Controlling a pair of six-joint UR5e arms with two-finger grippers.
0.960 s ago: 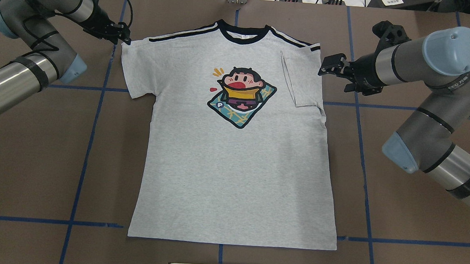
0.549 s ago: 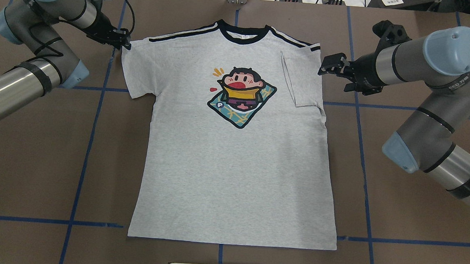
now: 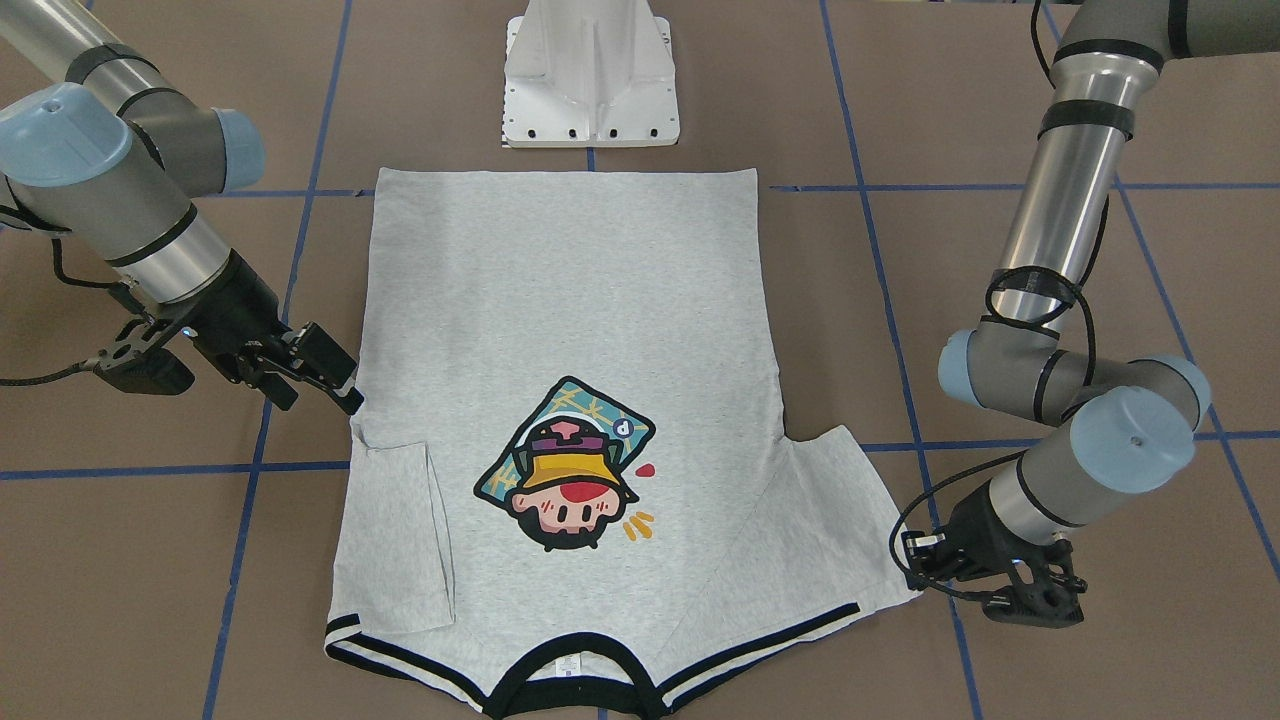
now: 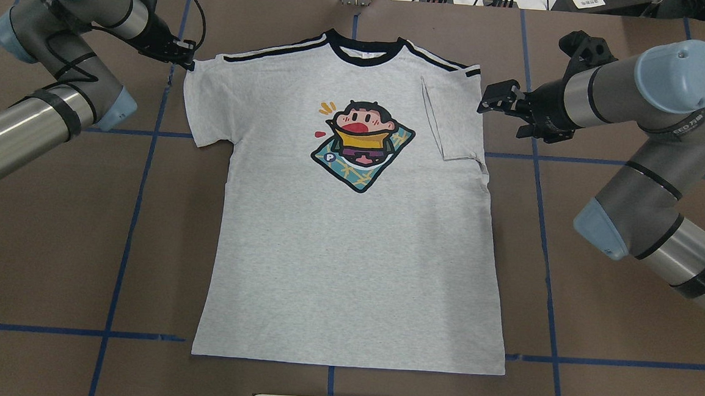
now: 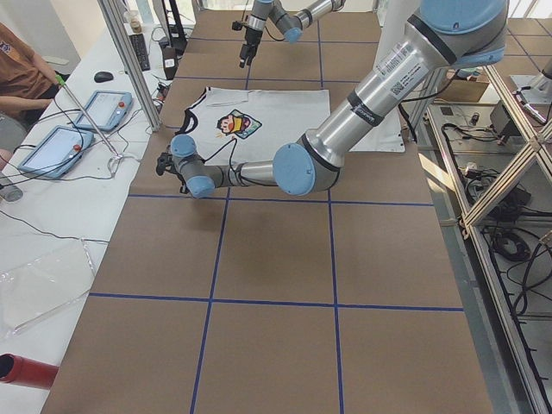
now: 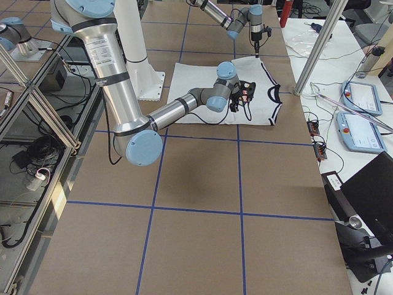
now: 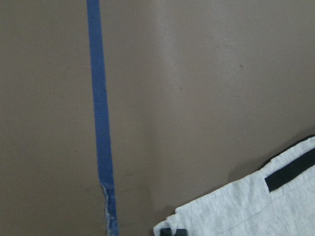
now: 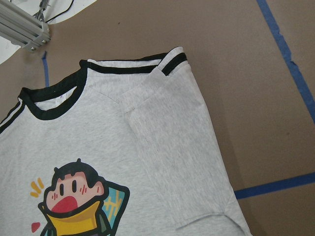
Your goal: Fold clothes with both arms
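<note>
Leftmost, the left gripper (image 4: 181, 59) sits at the spread sleeve's far corner, its jaws shut; the soft heather-grey T-shirt (image 4: 348, 271) lies flat, front up, between them; the right gripper (image 4: 495, 109) gapes empty just beside the folded-in sleeve.

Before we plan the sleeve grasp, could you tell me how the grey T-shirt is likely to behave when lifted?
Probably floppy: the T-shirt lies flat and one sleeve is folded onto the chest, so a lifted corner should drape. It looks thin, likely light. Pushed, it may bunch rather than slide on the matte brown table.
</note>
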